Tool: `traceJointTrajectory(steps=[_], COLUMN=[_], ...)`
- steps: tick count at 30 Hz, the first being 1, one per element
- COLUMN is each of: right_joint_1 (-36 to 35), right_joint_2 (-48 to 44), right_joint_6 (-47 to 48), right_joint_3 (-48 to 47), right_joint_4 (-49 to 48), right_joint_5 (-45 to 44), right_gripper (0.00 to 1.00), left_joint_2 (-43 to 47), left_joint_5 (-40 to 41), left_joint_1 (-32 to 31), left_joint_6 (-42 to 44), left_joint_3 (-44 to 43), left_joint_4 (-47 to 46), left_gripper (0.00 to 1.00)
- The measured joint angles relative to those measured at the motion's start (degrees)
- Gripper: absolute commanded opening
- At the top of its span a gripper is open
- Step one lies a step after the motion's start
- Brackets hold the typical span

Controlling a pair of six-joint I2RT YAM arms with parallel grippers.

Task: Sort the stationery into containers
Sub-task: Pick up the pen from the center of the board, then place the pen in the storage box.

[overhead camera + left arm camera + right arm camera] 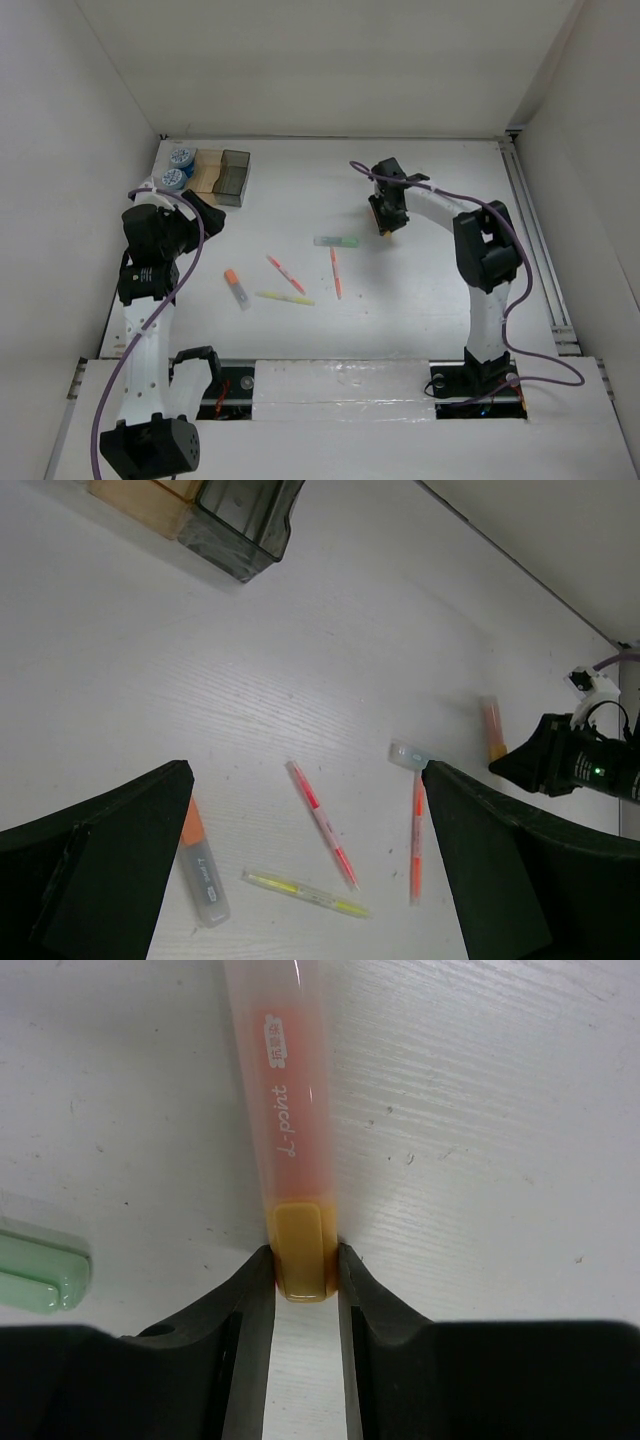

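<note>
Orange and translucent, pinched by its amber end cap between the right fingers (250, 1300): a marker (297, 1140), low at the white tabletop (300, 200), just beside a green highlighter (337, 241). Left fingers (100, 870) spread wide above a short orange-capped marker (200, 865), a pink-red pen (322, 823), a yellow pen (305, 894) and an orange-red pen (415, 840). At the far left corner, joined in a row, clear bin (192, 182), amber bin (208, 172), smoky grey bin (234, 175); inside the clear one, two blue rolls (183, 157).
</note>
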State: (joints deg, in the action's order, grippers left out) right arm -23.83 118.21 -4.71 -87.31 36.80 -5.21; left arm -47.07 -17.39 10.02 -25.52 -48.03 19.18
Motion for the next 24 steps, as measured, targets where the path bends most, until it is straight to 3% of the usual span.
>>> traceJointTrajectory(steps=[6, 12, 19, 24], right_joint_1=[-1.0, -6.9, -23.5, -30.1], right_joint_2=[-3.8, -16.5, -15.0, -11.6], right_joint_6=[-2.1, -7.4, -14.0, -18.7], right_joint_3=[5.0, 12.0, 0.9, -4.9], right_joint_4=[-2.1, -5.2, -9.4, -11.2], right_joint_5=[-0.8, 2.3, 4.2, 5.3], right_gripper=[0.0, 0.0, 0.0, 0.0], left_joint_2=[-0.3, -4.0, -8.1, -8.4], left_joint_5=[-3.1, -10.8, -19.4, -21.6], left_joint_1=[0.1, -0.3, -0.3, -0.3], left_joint_6=[0.0, 0.0, -0.9, -1.3], left_joint_3=[0.0, 0.0, 0.0, 0.0], left_joint_4=[-0.5, -3.4, -6.2, -7.1], left_gripper=[1.0, 1.0, 1.0, 1.0])
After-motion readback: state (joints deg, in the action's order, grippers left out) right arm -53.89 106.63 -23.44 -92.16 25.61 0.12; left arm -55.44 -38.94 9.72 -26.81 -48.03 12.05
